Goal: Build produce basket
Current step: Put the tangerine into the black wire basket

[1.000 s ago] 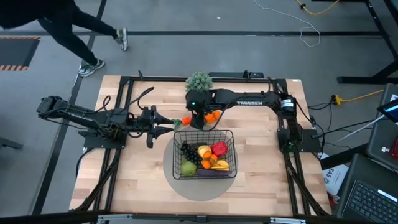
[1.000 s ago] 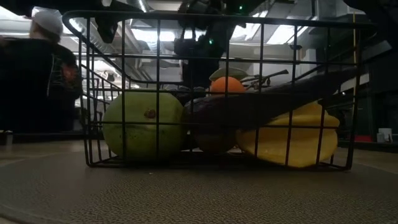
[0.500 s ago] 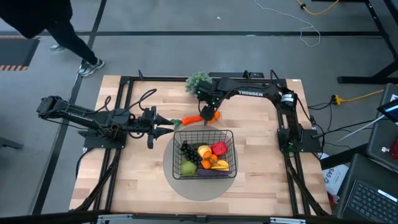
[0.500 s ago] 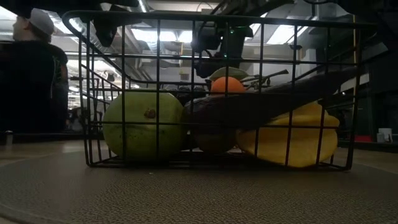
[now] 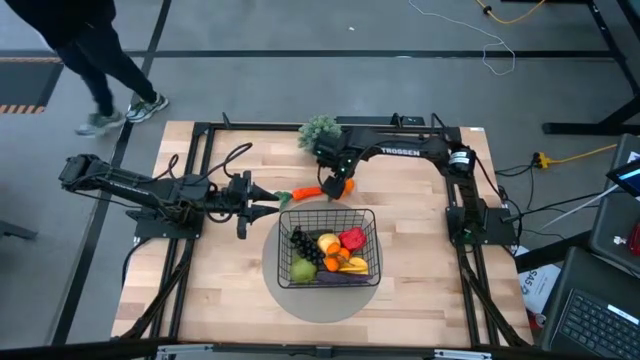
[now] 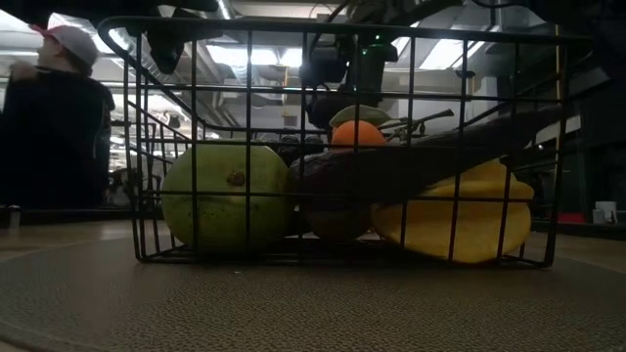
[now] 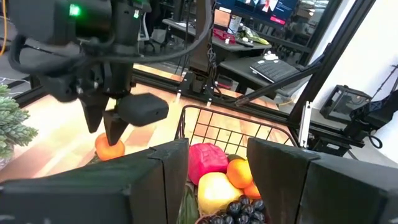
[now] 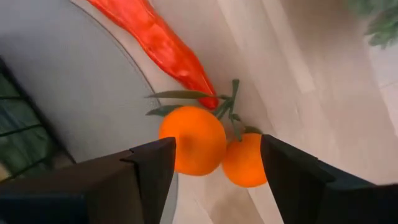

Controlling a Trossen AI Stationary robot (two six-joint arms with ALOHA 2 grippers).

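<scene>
The black wire basket [image 5: 283,240] stands on a grey round mat and holds a green pear [image 5: 302,270], dark grapes, a lemon, a red pepper [image 5: 352,238] and a banana. Behind it on the wood lie a carrot [image 5: 308,192] and two oranges [image 8: 193,140] joined by a leafy stem. My right gripper [image 8: 217,142] points down over the oranges, open, one finger on either side of them; I see no touch. My left gripper [image 5: 275,205] hovers level at the basket's far left corner, open with nothing between its fingers [image 7: 217,149].
A spiky grey-green plant [image 5: 319,130] stands at the far edge, just behind my right gripper. The grey mat [image 5: 325,308] reaches out past the basket on all sides. Bare wood lies to the basket's left and right. A person [image 5: 90,60] walks on the floor beyond the table's far left corner.
My right gripper has gone a little toward the table's far right and tipped more steeply down; it now stands over the oranges and no longer covers the carrot. It has stayed open. The person beyond the table has walked on.
</scene>
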